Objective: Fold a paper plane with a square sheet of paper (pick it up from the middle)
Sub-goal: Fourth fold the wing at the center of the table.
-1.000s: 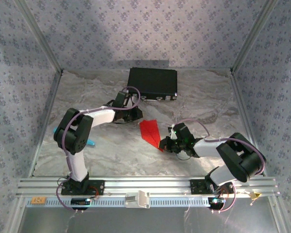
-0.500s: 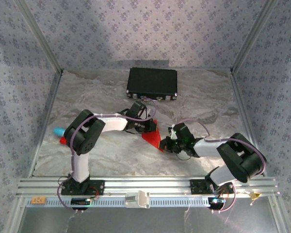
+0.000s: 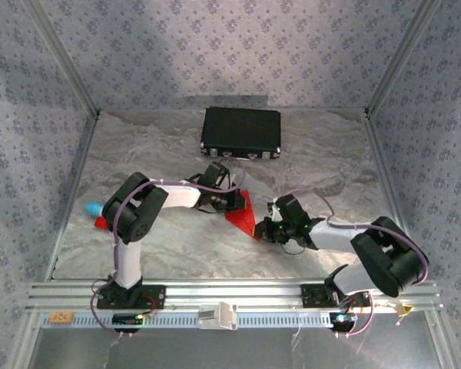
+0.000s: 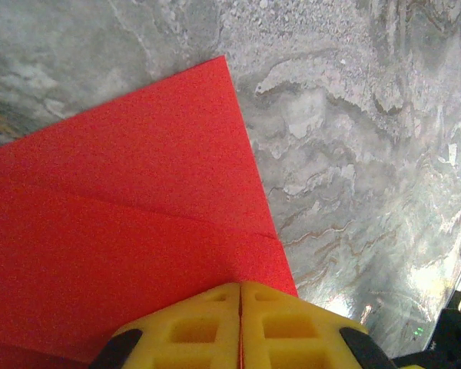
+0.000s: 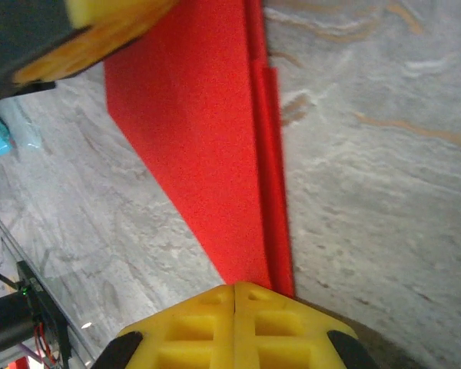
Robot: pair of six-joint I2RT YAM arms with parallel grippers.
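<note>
Starting at the near end, the right fingers point(image 5: 236, 307) are pressed together at the near tip of the red sheet point(image 3: 243, 213), which lies partly folded on the counter point(image 3: 177, 246), roughly midway between the two arms. The stacked layers of a long fold run straight to their seam, but I cannot tell whether they pinch the paper or only bear down on it. If they only bear down, any tug from the other end could slide the tip out and let the sheet pivot, skewing the next crease. Just beyond, across the sheet's wider far part, the left fingers point(image 4: 240, 304) are also closed. A thin red sliver shows in their seam, so they appear to be clamped on the paper near a shallow crease line. With both ends restrained, the main danger is the arms drawing apart or twisting against each other. Paper this thin would probably tear at a fold or crumple between the holds. Lifting the far end too high could also spring open the layers visible along the folded edge. The two wrists sit near each other, so a careless sweep could knock one into the other. Farther back, the black case point(image 3: 241, 131) lies well apart from the sheet. The turquoise object point(image 3: 93, 207) off to the left is much farther from it. Neither looks likely to interfere.
</note>
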